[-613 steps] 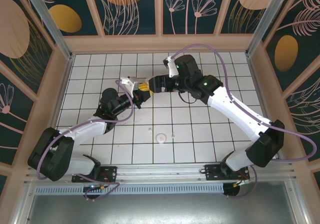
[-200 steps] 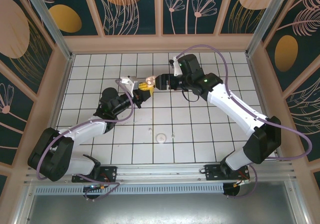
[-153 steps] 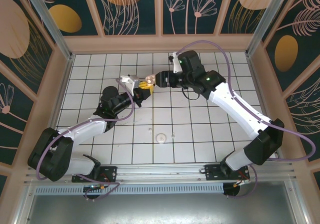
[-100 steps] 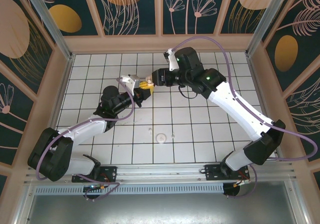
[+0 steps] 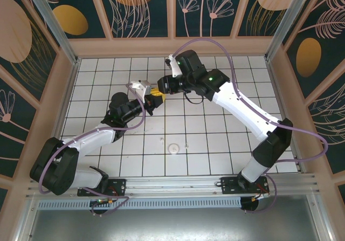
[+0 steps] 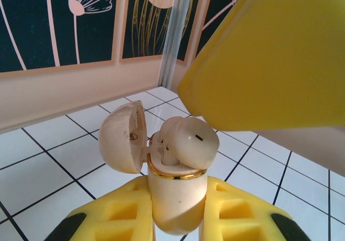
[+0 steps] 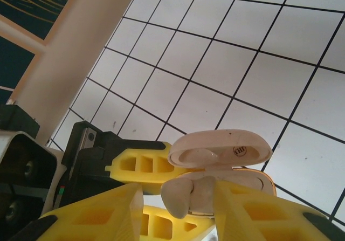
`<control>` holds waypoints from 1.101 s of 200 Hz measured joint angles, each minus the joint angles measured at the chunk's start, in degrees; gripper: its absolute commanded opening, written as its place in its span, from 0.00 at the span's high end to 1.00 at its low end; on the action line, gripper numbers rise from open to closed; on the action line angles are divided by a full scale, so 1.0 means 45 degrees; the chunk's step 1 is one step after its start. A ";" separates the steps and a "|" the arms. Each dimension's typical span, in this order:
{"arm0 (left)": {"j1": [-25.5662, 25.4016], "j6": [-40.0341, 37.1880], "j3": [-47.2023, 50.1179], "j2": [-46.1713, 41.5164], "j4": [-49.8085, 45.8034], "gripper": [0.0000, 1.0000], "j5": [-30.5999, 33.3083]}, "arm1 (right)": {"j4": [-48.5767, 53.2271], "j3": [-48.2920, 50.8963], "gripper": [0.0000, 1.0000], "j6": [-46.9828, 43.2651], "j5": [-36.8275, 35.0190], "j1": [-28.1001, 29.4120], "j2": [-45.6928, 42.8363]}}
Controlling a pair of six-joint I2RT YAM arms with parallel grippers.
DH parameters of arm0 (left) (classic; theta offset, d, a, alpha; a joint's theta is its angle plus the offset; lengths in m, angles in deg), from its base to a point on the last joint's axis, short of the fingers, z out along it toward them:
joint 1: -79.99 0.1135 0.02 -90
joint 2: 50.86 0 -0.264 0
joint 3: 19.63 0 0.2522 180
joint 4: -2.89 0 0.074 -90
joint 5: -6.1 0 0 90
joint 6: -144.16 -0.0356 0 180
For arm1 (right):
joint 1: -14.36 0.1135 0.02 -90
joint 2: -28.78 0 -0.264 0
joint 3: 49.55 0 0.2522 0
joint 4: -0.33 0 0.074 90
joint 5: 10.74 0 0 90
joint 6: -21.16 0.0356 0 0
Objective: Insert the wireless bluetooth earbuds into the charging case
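While the left end effector (image 6: 178, 214) is clamping the charging case (image 6: 173, 190) by its base over the far part of the bench (image 5: 215, 144), with the lid (image 6: 121, 138) hinged open, an earbud (image 6: 191, 141) is sitting proud in the case's mouth. The right end effector (image 7: 180, 200) is straddling that earbud; whether its fingers are gripping cannot be told. Judged progress: insertion is under way, and full seating is remaining.

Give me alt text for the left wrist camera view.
The left gripper clamps an open charging case upright, lid hinged open to the left, with a cream earbud sticking out of its gold-rimmed body. The right gripper's yellow finger looms at upper right.
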 measured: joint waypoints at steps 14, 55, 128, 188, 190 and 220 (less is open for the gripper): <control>0.0000 0.0000 0.0000 0.0000 -0.0005 0.87 0.0000 | 0.0058 -0.0058 0.64 -0.0126 0.0000 -0.0005 0.0053; 0.0000 0.0000 0.0000 0.0000 0.0000 0.87 0.0000 | 0.0092 -0.0087 0.65 -0.0233 0.0034 0.0000 0.0219; -0.0024 0.0000 0.0000 0.0000 -0.0063 0.87 0.0000 | 0.0097 -0.0087 0.74 -0.0539 0.0049 0.0024 0.0447; -0.0049 0.0000 0.0000 0.0000 -0.0146 0.87 -0.0121 | 0.0194 -0.0083 0.79 -0.1107 0.0563 -0.0102 0.0447; -0.0049 0.0000 0.0000 0.0000 -0.0146 0.87 -0.0141 | 0.0194 -0.0083 0.79 -0.1171 0.0593 -0.0112 0.0447; -0.0044 0.0000 0.0000 0.0000 -0.0160 0.87 -0.0437 | 0.0418 -0.0068 0.81 -0.1617 0.1161 -0.0325 0.0418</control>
